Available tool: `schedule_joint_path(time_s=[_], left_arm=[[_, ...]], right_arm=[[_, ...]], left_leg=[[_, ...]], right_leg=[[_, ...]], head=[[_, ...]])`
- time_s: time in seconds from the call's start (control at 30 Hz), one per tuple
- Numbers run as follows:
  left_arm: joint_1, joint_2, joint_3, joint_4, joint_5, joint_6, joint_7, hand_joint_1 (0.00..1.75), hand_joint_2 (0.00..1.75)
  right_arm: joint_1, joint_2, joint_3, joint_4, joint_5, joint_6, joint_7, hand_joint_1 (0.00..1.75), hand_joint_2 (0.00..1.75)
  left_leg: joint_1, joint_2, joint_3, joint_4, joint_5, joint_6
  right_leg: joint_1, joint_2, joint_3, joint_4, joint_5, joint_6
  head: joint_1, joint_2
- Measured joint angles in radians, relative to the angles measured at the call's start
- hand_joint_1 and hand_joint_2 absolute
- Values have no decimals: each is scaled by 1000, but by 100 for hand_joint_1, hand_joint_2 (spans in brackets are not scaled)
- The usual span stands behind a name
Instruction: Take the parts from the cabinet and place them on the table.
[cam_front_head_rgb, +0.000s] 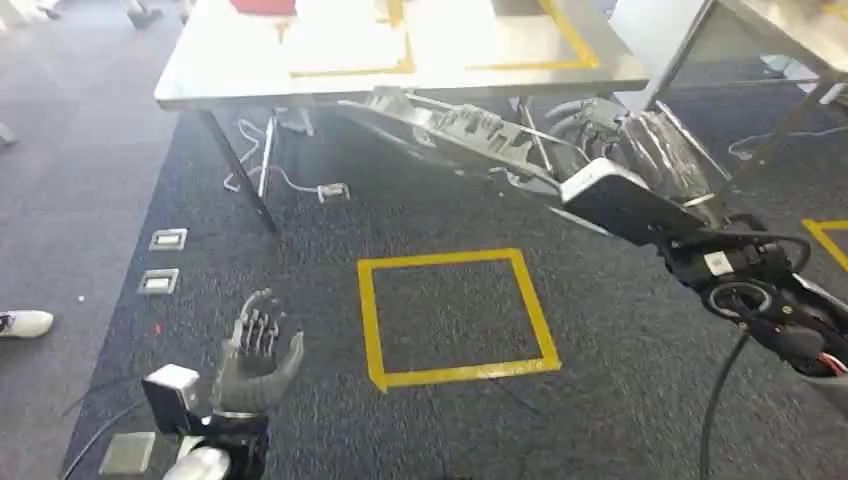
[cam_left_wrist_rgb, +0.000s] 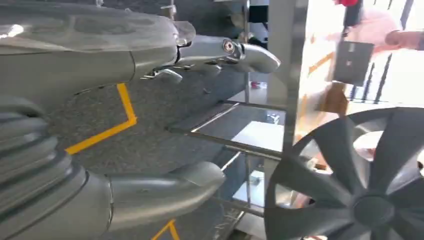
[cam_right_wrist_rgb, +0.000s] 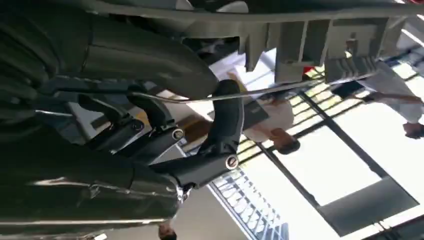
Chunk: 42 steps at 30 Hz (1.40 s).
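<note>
Looking down from the head view, we see our right hand (cam_front_head_rgb: 590, 125) raised in front of the table, its fingers curled around a long grey plastic part (cam_front_head_rgb: 450, 130) with a ribbed, slotted face. The part is held in the air, tilted, stretching from the hand toward the left, just below the near edge of the tabletop (cam_front_head_rgb: 400, 85) and not resting on it. In the right wrist view the dark fingers (cam_right_wrist_rgb: 225, 125) hook under the part's (cam_right_wrist_rgb: 310, 35) ribbed edge and a thin wire-like rod that runs along it, so this hand is clamped on the part.

Our left hand (cam_front_head_rgb: 258, 350) hangs low over the dark carpet (cam_front_head_rgb: 620, 330), holding nothing, fingers spread and pointing up. In the left wrist view the thumb (cam_left_wrist_rgb: 165, 192) and fingers (cam_left_wrist_rgb: 235, 52) stand well apart with bare carpet between them, and a dark fan-shaped wheel (cam_left_wrist_rgb: 360, 175) sits close by beside a metal shelf frame (cam_left_wrist_rgb: 240, 145); we cannot tell what the wheel rests on.

On the carpet a square of yellow tape (cam_front_head_rgb: 455, 318) lies between our two arms. The tabletop carries yellow tape lines (cam_front_head_rgb: 570, 40) and something red (cam_front_head_rgb: 262, 6) at its far edge, cut off by the frame. A white shoe (cam_front_head_rgb: 25, 322) shows at the left edge of the carpet, and floor sockets (cam_front_head_rgb: 165, 240) sit near the table's left leg.
</note>
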Motion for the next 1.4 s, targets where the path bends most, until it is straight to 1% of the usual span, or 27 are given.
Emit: schedule_joint_path(time_s=[0.07,0.1,0.13,0.17,0.23,0.27,0.3,0.37,0.43,0.53,0.63,0.73,0.77,0.8,0.83,0.87,0.93,0.97,1.0,1.03,1.1,1.13,1.17,1.23,1.3,1.33,1.4], left_arm=[[-3,-2,0,-1,0,0,-2,0,175],[-7,-2,0,-1,0,-2,-2,0,175],[-11,-2,0,-1,-2,-3,-3,0,175],[-11,-2,0,-1,-2,-3,-3,0,175],[-8,0,0,0,-3,-3,-3,0,175],[-7,0,0,0,-4,-3,-3,0,175],[-6,0,0,0,-5,-3,-2,0,175],[-6,0,0,0,-6,-3,-2,0,175],[-6,1,0,0,-6,-3,-2,0,175],[-7,1,0,0,-9,-3,-1,0,175],[-9,-1,0,-1,-11,-4,-1,0,175],[-10,-2,0,-1,-11,-4,0,0,175],[-8,-2,0,0,-10,-4,0,0,175],[-6,-2,0,0,-8,-4,0,0,175],[-6,-2,0,1,-8,-4,-1,0,175],[-7,-3,0,2,-6,-3,-1,0,175],[-6,-5,0,2,-6,-3,-2,0,175],[-6,-5,0,3,-5,-3,-3,0,175],[-7,-5,0,3,-3,-2,-6,0,175],[-5,-5,0,3,-2,-1,-8,0,175],[-7,-5,0,3,0,-1,-12,0,175],[-8,-5,0,3,1,-1,-15,0,175],[-10,-5,0,3,2,-1,-15,0,175],[-6,-4,0,4,4,-1,-15,0,175],[-3,-4,0,6,4,-1,-15,0,175],[-3,-3,0,8,4,-1,-15,0,175],[-4,-3,0,9,5,-2,-15,0,175]], right_arm=[[-3,0,-3,0,0,1,0,175,175],[-3,0,-3,0,-2,1,0,175,175],[-4,0,-3,0,-2,1,1,175,175],[-4,0,-2,0,-3,1,0,175,175],[-1,1,0,1,-10,0,-5,175,175],[0,2,1,3,-13,0,-10,175,175],[1,3,2,5,-17,0,-14,175,175],[0,7,2,6,-19,0,-18,175,175],[-1,11,3,6,-20,-1,-23,175,175],[-5,20,8,9,-20,-5,-29,175,175],[-4,22,8,10,-23,-9,-33,175,175],[-12,23,8,11,-31,-13,-40,175,175],[-12,23,8,13,-34,-13,-43,175,175],[-11,24,9,14,-35,-13,-46,175,175],[-11,24,10,16,-37,-13,-49,175,175],[-11,24,10,17,-38,-14,-50,175,175],[-10,25,11,19,-37,-16,-55,175,175],[-9,26,13,23,-37,-23,-59,175,175],[-9,28,16,25,-36,-25,-61,175,175],[-7,29,14,26,-36,-26,-63,175,175],[-7,35,15,29,-36,-26,-66,175,175],[-8,35,15,31,-36,-26,-68,175,175],[-10,37,15,34,-35,-25,-68,175,175],[-11,41,15,39,-34,-25,-69,175,175],[-10,43,16,44,-34,-25,-69,175,175],[-10,45,17,47,-34,-24,-69,175,175],[-11,49,16,51,-34,-24,-71,175,175]], left_leg=[[-2,0,12,-2,-1,-7],[0,2,-4,35,2,-11],[1,6,-53,115,13,-18],[3,9,-107,198,-2,-25],[8,11,-206,329,-79,-36],[9,13,-236,352,-110,-37],[9,13,-246,335,-108,-36],[6,13,-216,201,-18,-23],[-4,12,-169,28,146,7],[-10,1,-156,-8,145,17],[-2,3,-108,-20,136,25],[0,4,-88,-20,115,30],[0,4,-79,-19,106,29],[1,3,-68,-19,97,27],[3,1,-56,-18,87,24],[6,-1,-41,-15,75,20],[8,-2,-22,-8,49,9],[5,-4,-15,11,38,3],[4,-6,-23,5,33,-3],[4,-5,-19,10,28,-11],[5,-3,-15,16,21,-20],[8,3,-31,52,23,-25],[9,9,-74,124,18,-30],[10,12,-189,290,-39,-40],[9,12,-259,352,-83,-38],[9,12,-262,320,-66,-33],[4,12,-216,153,48,-11]], right_leg=[[-3,-2,9,-2,-8,-11],[-9,-1,21,-8,-11,-14],[-9,-2,29,-10,-17,-21],[-10,-2,34,-11,-23,-26],[-9,-2,51,-11,-41,-27],[-9,-1,62,-11,-50,-27],[-9,1,75,-11,-60,-27],[-5,4,105,-12,-81,-25],[-5,5,120,-15,-101,-23],[-1,17,144,-11,-111,-6],[-2,11,144,27,-139,10],[-6,9,-5,275,-220,19],[-9,8,-44,323,-247,23],[-12,7,-59,322,-245,26],[-14,6,-54,283,-219,29],[-16,5,-33,206,-169,32],[-25,-1,15,23,-15,41],[-22,-4,9,-11,-19,35],[-17,-2,29,3,-29,20],[-15,1,22,3,-22,11],[-19,1,34,1,-28,-2],[-20,2,45,-1,-31,-7],[-20,1,50,-1,-36,-13],[-18,1,60,-1,-51,-17],[-15,2,77,-1,-67,-18],[-13,3,91,-1,-77,-18],[-5,4,124,-2,-100,-17]], head=[[-1,0],[-2,0],[-6,0],[-12,0],[-21,0],[-25,0],[-30,0],[-38,0],[-43,0],[-45,0],[-38,0],[-23,0],[-20,0],[-16,0],[-15,0],[-12,0],[-2,0],[1,0],[1,0],[-5,0],[-11,0],[-13,0],[-22,0],[-34,0],[-37,0],[-39,0],[-44,0]])
